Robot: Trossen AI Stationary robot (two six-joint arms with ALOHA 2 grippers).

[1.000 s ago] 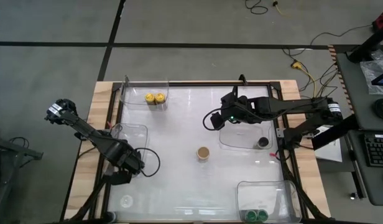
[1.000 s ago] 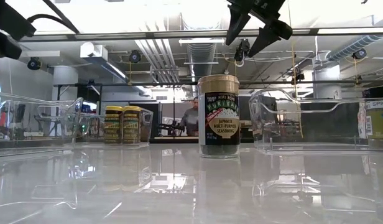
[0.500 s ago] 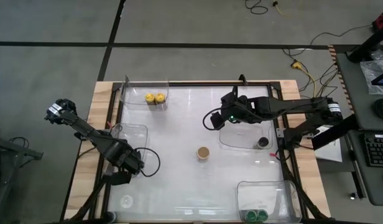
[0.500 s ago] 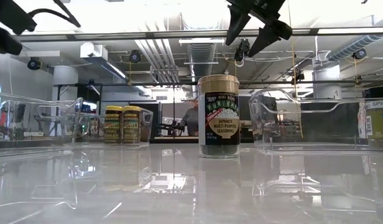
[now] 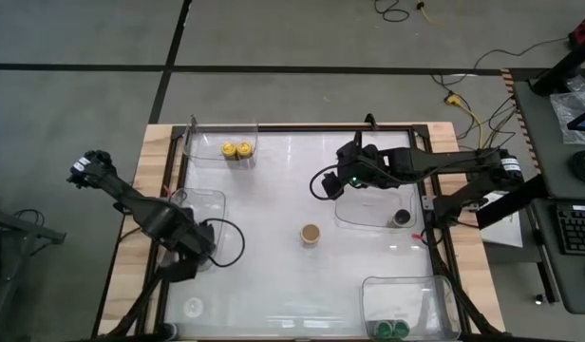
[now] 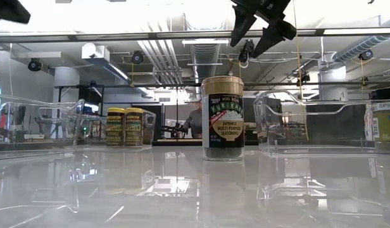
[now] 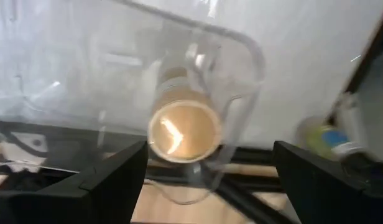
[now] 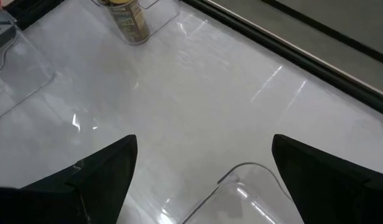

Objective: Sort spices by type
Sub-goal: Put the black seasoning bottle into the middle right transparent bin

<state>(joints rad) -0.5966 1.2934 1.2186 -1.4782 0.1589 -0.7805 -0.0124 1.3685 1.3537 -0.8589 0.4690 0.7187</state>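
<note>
The left gripper [image 5: 209, 239] hangs with its fingers spread wide over the clear tray [image 5: 215, 198] at the left side of the surface, and a tan-lidded spice jar [image 7: 183, 127] stands in that tray just below it, ungripped. The right gripper [image 5: 323, 184] waits wide open and empty above the middle of the surface, with another tan-lidded jar [image 5: 311, 234] standing free, well apart from it.

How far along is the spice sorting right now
Done: two yellow-lidded jars share one tray, two green-lidded jars another, a black-lidded jar a third. The open left pincer hangs over a tan-lidded jar in its tray. Left: the tan-lidded jar in the middle, loose on the table.
</note>
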